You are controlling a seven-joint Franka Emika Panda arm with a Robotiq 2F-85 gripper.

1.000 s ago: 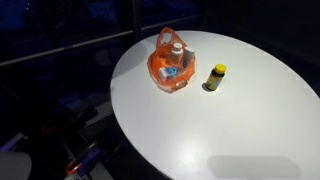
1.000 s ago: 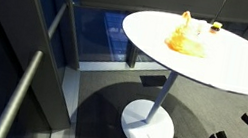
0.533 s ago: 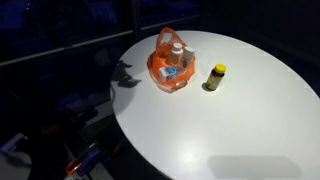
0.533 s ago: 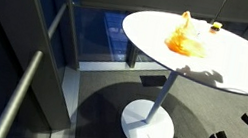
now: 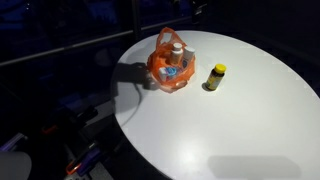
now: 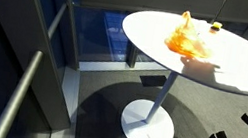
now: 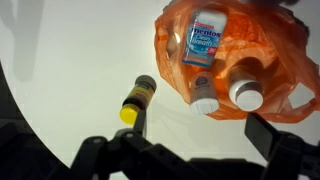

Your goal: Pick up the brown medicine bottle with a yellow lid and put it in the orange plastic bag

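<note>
The brown medicine bottle (image 5: 215, 77) stands upright on the white round surface (image 5: 230, 130), its yellow lid (image 5: 218, 69) on top. It is outside the orange plastic bag (image 5: 170, 62), just to the right of it in this exterior view, with a narrow strip of bare surface between them. In an exterior view from lower down, the bag (image 6: 185, 39) sits near the upper middle of the frame and the bottle (image 6: 215, 29) shows only as a small yellow-topped shape at its right.

In the wrist view the bottle (image 7: 137, 100) lies left of centre. Its lid (image 7: 129, 115) points toward the lower left, and the bag (image 7: 250, 45) fills the upper right. Inside the bag are a white box with a blue label (image 7: 205, 38) and two white-capped bottles (image 7: 205, 103) (image 7: 245, 95).

The jaws come in along the bottom edge of the wrist view. They are spread wide and hold nothing, and one dark finger (image 7: 272, 140) shows at lower right. They are above the surface (image 7: 60, 70) and touch neither bottle nor bag. A dark shadow (image 5: 130, 75) falls on the surface left of the bag.
</note>
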